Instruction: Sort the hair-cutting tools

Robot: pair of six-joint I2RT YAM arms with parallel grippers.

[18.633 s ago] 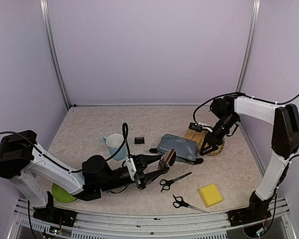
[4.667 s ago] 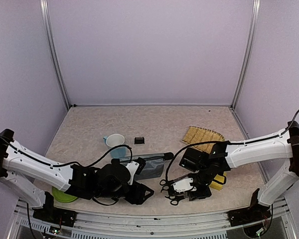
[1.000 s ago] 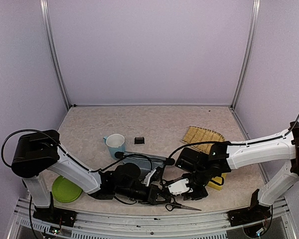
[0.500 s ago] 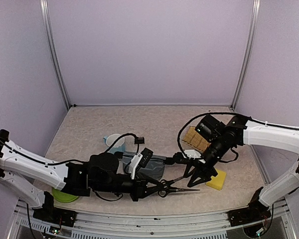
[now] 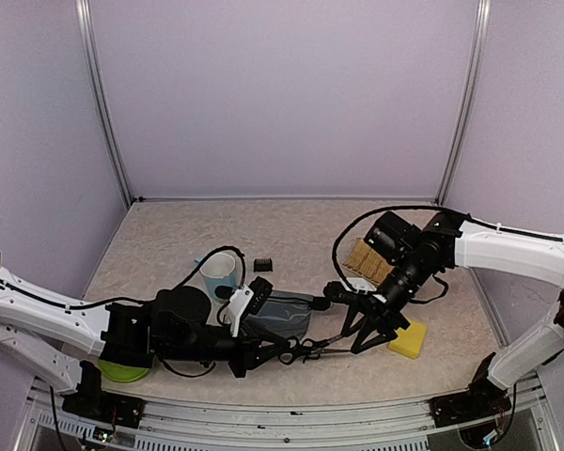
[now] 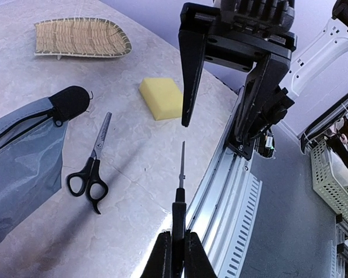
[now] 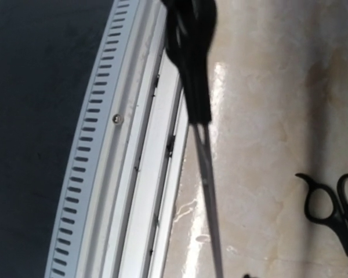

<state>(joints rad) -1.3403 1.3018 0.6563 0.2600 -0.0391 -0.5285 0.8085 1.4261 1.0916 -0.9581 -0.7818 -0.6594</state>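
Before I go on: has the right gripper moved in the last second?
Yes. The right gripper has pulled back from the front rail, toward the woven tray.

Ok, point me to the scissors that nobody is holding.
In the left wrist view, the loose scissors lie flat on the table, between the grey pouch and the yellow sponge, closer to the pouch.

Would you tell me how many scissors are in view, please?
2. The held scissors are clamped in the left gripper near the table's front edge; the other scissors lie flat beside the grey pouch.
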